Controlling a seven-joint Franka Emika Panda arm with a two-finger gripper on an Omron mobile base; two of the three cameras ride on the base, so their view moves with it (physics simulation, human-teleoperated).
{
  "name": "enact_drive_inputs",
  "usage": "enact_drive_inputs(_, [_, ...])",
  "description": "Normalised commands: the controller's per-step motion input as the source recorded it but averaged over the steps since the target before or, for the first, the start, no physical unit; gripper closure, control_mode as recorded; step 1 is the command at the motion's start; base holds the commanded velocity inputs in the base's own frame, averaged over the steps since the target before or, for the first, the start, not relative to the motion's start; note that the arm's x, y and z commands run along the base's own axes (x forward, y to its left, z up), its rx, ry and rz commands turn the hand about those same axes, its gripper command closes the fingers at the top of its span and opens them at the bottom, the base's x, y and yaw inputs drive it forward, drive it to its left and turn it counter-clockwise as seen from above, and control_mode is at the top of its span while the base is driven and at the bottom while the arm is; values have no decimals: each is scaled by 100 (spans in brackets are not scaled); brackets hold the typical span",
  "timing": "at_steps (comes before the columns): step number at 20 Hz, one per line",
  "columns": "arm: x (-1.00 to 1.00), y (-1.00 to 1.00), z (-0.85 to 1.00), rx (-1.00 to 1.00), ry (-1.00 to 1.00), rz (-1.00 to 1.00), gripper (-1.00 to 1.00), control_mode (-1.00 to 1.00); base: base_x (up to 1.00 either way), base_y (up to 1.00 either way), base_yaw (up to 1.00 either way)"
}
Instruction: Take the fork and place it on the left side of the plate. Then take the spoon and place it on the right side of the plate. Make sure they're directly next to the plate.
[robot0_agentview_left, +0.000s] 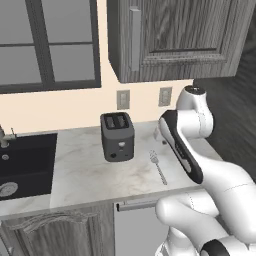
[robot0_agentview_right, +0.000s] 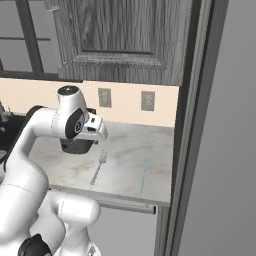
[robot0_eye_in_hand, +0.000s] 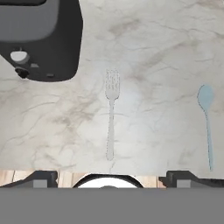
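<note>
Silver-grey fork (robot0_eye_in_hand: 111, 114) lying flat on the marble counter (robot0_agentview_left: 85, 170) near its front edge, tines toward the wall, between toaster (robot0_agentview_left: 117, 136) and pale blue spoon (robot0_eye_in_hand: 206, 118), untouched below the wide-open gripper (robot0_eye_in_hand: 107, 180).

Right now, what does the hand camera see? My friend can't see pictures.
A silver fork lies on a marble counter, with a pale blue spoon to its right, apart from it. A dark toaster stands at upper left.
</note>
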Motion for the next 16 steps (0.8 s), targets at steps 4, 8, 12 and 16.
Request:
enact_drive_inputs(4, [32, 1, -42, 0, -1, 0, -100, -100, 0, 0, 0])
enact_drive_inputs(8, [24, 0, -45, 0, -7, 0, -100, -100, 0, 0, 0])
enact_drive_inputs(12, [18, 3, -48, 2, -6, 0, -100, -100, 0, 0, 0])
enact_drive_inputs(16, [18, 6, -43, 0, -3, 0, -100, -100, 0, 0, 0])
